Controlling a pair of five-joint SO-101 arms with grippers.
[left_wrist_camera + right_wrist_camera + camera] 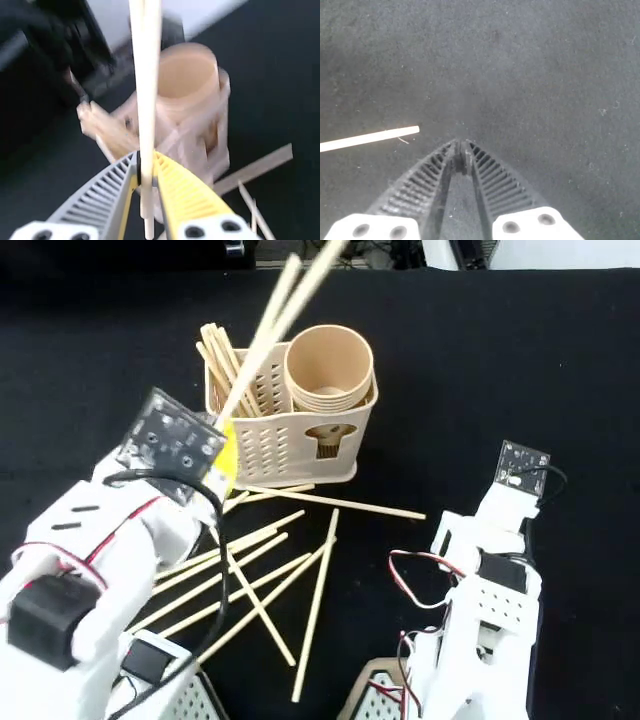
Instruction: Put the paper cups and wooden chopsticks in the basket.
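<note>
Underneath, black cloth (520,360), loose chopsticks (318,590); left hand (146,159) tight around raised chopsticks (145,75), right hand (461,149) closed.

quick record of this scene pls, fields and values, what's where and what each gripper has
left gripper: jaws shut on held chopsticks, tilted up above the basket
right gripper: jaws shut, nothing held, above the table
basket: upright, holds stacked paper cups and a bundle of chopsticks
loose chopsticks: scattered on the table in front of the basket
</note>
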